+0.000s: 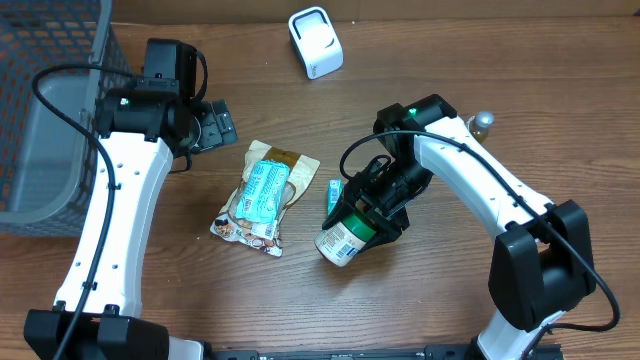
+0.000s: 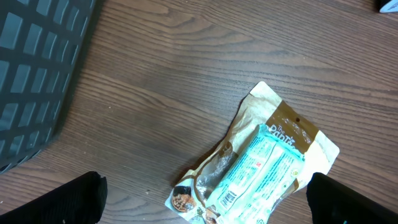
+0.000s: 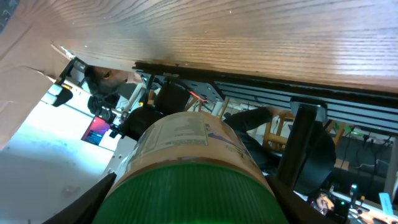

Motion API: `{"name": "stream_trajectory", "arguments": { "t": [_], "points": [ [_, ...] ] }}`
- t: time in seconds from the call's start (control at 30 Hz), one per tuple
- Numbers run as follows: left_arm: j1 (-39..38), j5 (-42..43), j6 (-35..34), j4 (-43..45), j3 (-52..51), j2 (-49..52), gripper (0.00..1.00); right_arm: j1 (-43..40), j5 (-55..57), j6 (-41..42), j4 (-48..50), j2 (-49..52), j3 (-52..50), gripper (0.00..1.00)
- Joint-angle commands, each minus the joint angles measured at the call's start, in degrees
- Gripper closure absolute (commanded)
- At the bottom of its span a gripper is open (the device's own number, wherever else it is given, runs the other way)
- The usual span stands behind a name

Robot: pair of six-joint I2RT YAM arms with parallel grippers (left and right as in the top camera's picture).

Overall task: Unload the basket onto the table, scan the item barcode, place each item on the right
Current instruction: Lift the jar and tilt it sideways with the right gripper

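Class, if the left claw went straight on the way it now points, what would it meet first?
Probably the snack pouch, lying just ahead of the open left claw, though its height above the table is unclear.

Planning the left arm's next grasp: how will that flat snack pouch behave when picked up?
The snack pouch looks thin and creased, so it will probably flop rather than stay stiff. It lies flat on the table, so catching an edge may be hard. Its shiny film could slip.

The jar (image 1: 340, 240) has a green lid and cream label. The snack pouch (image 1: 262, 195) is brown with a teal panel; the scanner (image 1: 315, 42) is white.
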Motion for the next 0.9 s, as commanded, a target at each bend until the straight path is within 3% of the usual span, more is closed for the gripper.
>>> {"name": "stream_trajectory", "arguments": {
  "t": [0.0,0.87],
  "points": [
    [0.1,0.2,1.1,0.1,1.0,0.0,0.00,-0.2,-2.9,0.4,-0.7,-0.5,1.0,0.54],
    [0.1,0.2,1.1,0.1,1.0,0.0,0.00,-0.2,-2.8,1.2,-0.7,-0.5,1.0,0.58]
  ]
}}
